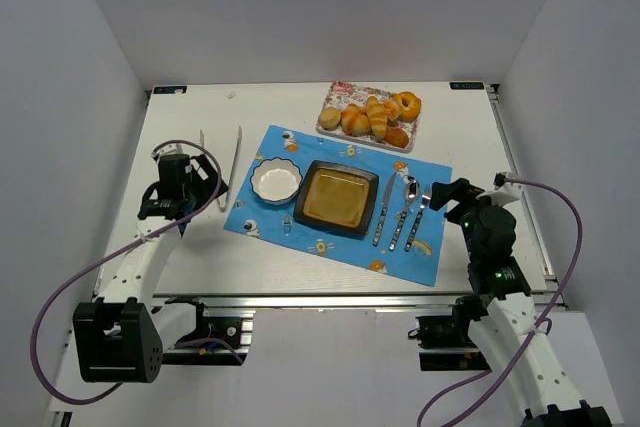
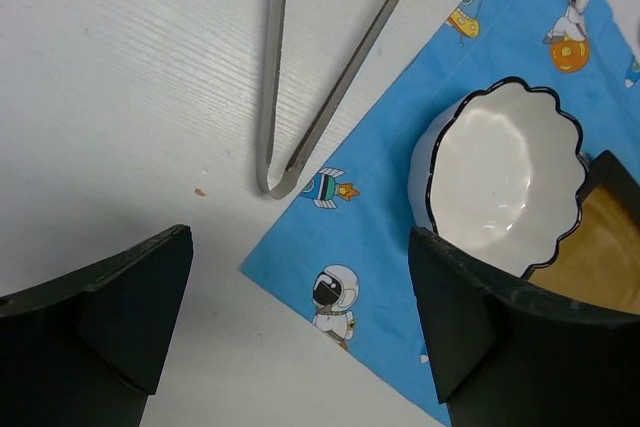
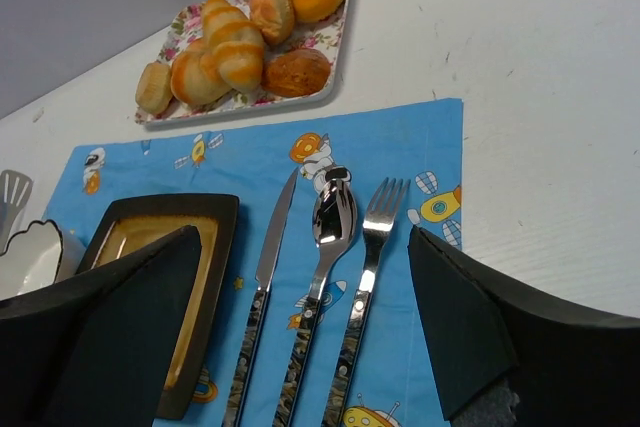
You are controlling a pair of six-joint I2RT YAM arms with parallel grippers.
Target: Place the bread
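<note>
**Bread still on the tray, both arms waiting at the sides**

A white worktop (image 1: 190, 247) sits inside pale walls. A blue placemat (image 1: 320, 150) printed with little astronauts lies at an angle across its middle. On the mat, from left to right, are a white scalloped bowl (image 1: 275, 181), a dark square plate (image 1: 336, 197) with a brownish inside, then a knife (image 1: 384, 209), a spoon (image 1: 404, 212) and a fork (image 1: 418, 219) side by side.

Just beyond the mat's far edge is a flowered tray (image 1: 336, 90) of baked goods. The bread (image 1: 377, 117), a long golden roll with paler cross ridges, lies near the tray's middle, resting among the other buns. An orange ring-shaped bun (image 1: 406, 104) sits at the tray's right end.

Metal tongs (image 1: 232, 162) lie on the bare worktop left of the mat, their joined end just beside the mat's edge.

The left gripper (image 2: 300, 242) hangs above the mat's left corner with its fingers spread wide and nothing between them. The right gripper (image 3: 305, 237) hovers at the mat's right edge, beside the fork's tines, also spread wide and holding nothing, well apart from the tray.
</note>
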